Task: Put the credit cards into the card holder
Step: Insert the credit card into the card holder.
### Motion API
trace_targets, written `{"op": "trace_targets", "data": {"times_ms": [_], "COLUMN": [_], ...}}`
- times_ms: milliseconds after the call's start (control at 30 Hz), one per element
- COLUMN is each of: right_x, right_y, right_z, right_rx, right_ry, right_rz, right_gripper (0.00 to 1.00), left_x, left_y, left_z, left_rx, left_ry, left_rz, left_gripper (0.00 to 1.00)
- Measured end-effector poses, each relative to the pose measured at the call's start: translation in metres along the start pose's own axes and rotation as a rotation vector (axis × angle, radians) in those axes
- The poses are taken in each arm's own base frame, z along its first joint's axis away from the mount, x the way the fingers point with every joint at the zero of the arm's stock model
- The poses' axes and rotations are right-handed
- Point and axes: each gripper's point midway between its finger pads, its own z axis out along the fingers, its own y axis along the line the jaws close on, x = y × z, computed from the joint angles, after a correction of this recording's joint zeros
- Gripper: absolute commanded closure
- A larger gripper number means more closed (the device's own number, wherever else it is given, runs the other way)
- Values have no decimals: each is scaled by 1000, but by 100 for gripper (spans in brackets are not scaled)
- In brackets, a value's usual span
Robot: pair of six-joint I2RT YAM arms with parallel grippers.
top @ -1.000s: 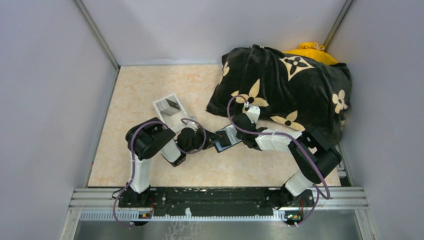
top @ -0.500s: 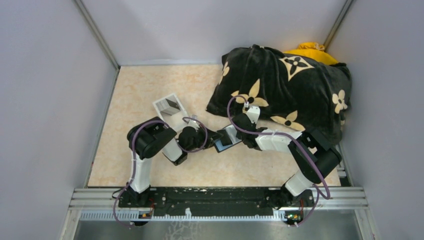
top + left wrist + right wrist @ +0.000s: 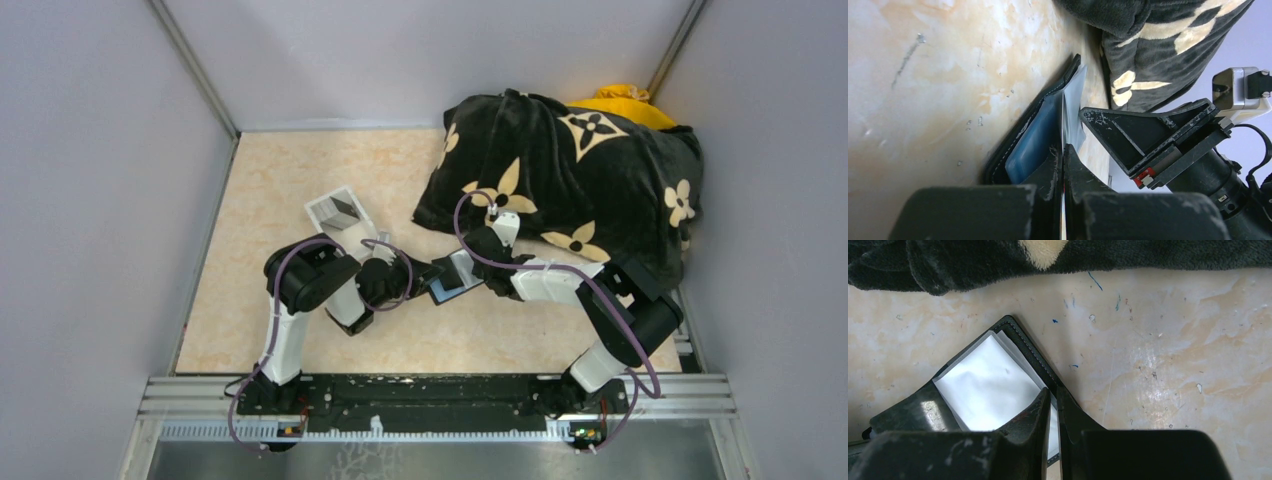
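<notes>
My left hand [image 3: 1063, 162] is pinched shut on a thin credit card [image 3: 1063, 117], edge-on at the open card holder [image 3: 903, 415] on the worktop [image 3: 923, 100]. My right hand [image 3: 1053, 402], nearly closed, grips its edge. A blue card [image 3: 1032, 144] looks already in; this one isn't seated.

The tabletop [image 3: 290, 180] is beige with a pale orange marble pattern, and it fills the middle of the top view. Three plain lilac-grey walls close it in: the left wall [image 3: 90, 200] at 9 o'clock, the back wall [image 3: 430, 60] at 12 o'clock, the right wall [image 3: 770, 200] at 3 o'clock. A thin metal post [image 3: 195, 70] stands in the corner at 11 o'clock and another post [image 3: 675, 45] at 1 o'clock. At 6 o'clock a metal rail [image 3: 440, 395] runs along the near edge, with a dull metal sheet [image 3: 440, 455] below it. The light is soft and even. In the right wrist view the surface has small blue specks [image 3: 1093, 280] and a weak shine.
</notes>
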Motion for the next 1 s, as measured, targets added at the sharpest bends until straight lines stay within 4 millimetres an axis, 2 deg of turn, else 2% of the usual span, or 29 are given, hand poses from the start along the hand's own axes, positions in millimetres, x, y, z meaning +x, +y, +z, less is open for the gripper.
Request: {"op": "trace_targets", "data": {"times_ms": [600,1000], "right_x": [0,-1], "right_y": [0,1], "right_z": [0,1], "right_rx": [-1,-5], "right_ry": [0,-5], "right_rz": [-2,2], "right_gripper": [90,90], "left_x": [0,6], "left_y": [0,-2], "left_z": [2,13], "left_rx": [36,5], "left_ry": [-22,-24], "left_rz": [-73,-25], "left_gripper": [100,100]}}
